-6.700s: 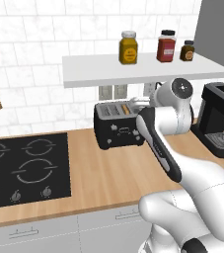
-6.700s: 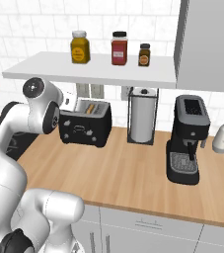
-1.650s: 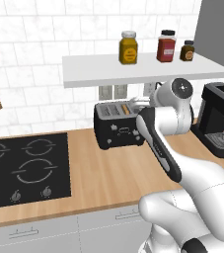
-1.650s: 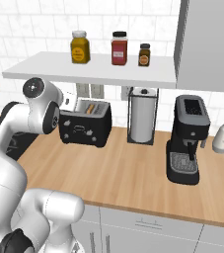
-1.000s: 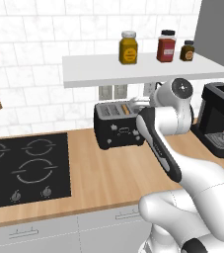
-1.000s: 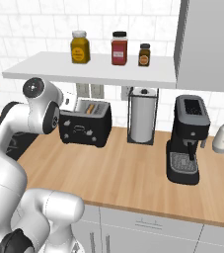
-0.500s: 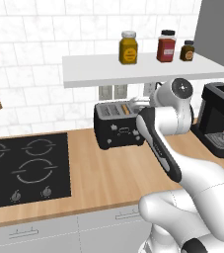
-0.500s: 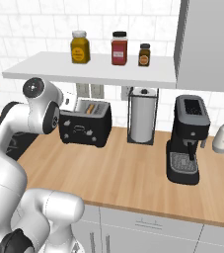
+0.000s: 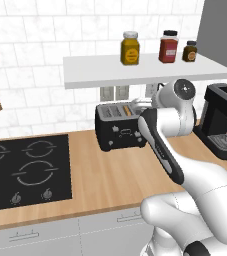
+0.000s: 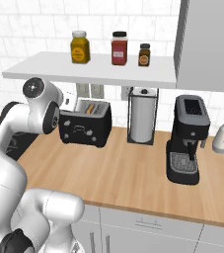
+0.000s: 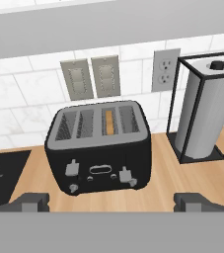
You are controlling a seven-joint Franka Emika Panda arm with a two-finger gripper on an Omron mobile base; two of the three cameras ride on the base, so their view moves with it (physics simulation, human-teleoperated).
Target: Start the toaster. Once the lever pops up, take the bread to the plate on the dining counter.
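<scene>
The black toaster (image 11: 99, 148) stands on the wood counter against the tiled wall, also seen as the toaster (image 9: 121, 127) and the toaster (image 10: 85, 126). The bread (image 11: 109, 122) sits sunk in one of its top slots, showing as a tan strip; the same bread (image 9: 127, 109) peeks out in the left base view. Two pale levers (image 11: 125, 174) sit on the front, the left one up and the right one down. My gripper (image 11: 112, 200) hovers in front of and above the toaster, open wide, nothing between its fingers. The plate and the dining counter are out of view.
A paper towel roll in a black wire holder (image 11: 205, 118) stands right of the toaster. Further right is a black coffee machine (image 10: 187, 138). A black hob (image 9: 20, 170) lies to the left. A shelf (image 9: 145, 70) with three jars hangs just above the toaster.
</scene>
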